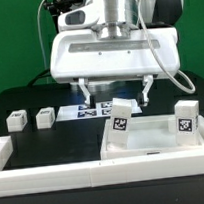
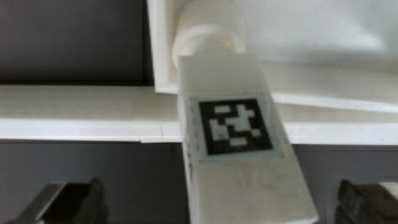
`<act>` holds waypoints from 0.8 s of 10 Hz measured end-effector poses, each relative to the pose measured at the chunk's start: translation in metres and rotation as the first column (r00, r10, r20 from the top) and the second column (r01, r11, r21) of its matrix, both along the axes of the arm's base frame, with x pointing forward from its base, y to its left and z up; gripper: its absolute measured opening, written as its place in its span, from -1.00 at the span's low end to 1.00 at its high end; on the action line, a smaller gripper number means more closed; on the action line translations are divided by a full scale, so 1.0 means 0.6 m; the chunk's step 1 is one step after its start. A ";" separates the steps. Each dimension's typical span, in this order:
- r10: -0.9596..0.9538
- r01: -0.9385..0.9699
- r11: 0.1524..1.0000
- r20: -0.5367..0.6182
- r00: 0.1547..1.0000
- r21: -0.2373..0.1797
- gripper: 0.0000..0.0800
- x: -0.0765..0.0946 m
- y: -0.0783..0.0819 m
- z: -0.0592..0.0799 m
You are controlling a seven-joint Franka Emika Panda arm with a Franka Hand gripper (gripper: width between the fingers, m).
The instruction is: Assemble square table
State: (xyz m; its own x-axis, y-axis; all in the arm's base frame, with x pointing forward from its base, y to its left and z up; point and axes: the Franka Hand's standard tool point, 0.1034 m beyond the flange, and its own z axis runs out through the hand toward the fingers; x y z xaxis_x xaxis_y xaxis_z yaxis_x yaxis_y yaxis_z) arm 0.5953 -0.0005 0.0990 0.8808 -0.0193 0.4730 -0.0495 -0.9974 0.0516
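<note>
Fingers (image 1: 86, 92): two, dark, spread wide apart, gripping nothing, hanging over the far rim of the tabletop. Tabletop (image 1: 153, 139): white, square, tray-like with a raised rim, lying flat on the black table (image 1: 53, 142) at four o'clock in the exterior view. First leg (image 1: 121, 124): white, tagged, upright at the tabletop's seven o'clock corner, at six o'clock of the fingers; in the wrist view it runs between them, touching neither. Second leg (image 1: 185, 121): white, tagged, upright, at three o'clock of the first. Outer leg block (image 1: 15, 121) and inner leg block (image 1: 43, 117): loose on the table at nine o'clock, near each other but apart. Marker board (image 1: 79, 110): flat, behind the fingers. Border rail (image 1: 56, 177): white, along the six o'clock edge.
</note>
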 end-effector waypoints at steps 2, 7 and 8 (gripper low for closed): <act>0.002 0.000 1.000 -0.065 0.998 0.018 0.62 -0.007 0.006 -0.011; 0.026 0.021 0.995 -0.455 0.890 0.098 0.62 -0.006 -0.006 -0.019; 0.024 0.024 0.995 -0.465 0.885 0.096 0.62 0.006 -0.013 -0.019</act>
State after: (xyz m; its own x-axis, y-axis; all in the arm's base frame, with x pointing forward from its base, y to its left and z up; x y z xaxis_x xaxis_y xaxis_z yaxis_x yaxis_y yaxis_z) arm 0.5990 -0.0080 0.0874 0.9990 -0.0436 0.0049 -0.0435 -0.9987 -0.0271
